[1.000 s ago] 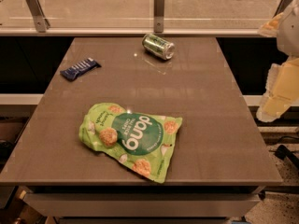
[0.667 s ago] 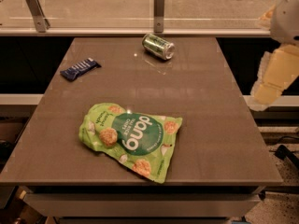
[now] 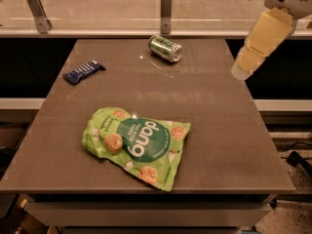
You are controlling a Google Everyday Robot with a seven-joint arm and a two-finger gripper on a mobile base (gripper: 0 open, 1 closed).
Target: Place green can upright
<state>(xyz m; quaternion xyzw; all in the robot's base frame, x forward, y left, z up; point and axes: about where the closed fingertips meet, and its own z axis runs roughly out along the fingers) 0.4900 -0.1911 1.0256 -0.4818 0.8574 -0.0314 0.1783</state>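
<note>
The green can [image 3: 165,48] is shiny metal, the table [image 3: 219,130] smooth, the upper-right gripper [image 3: 242,70] matt.

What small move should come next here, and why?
Probably carry the tool left toward the green can: the can lies on its side near the far edge of the table, while the tool hangs above the right edge, well apart from it.

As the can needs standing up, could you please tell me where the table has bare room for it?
Widest bare patch: right side of the table, between the green can, the dang snack bag and the gripper hovering at the far right edge. Smaller: between the blue snack bar and can. Front-left is partly bare.
</note>
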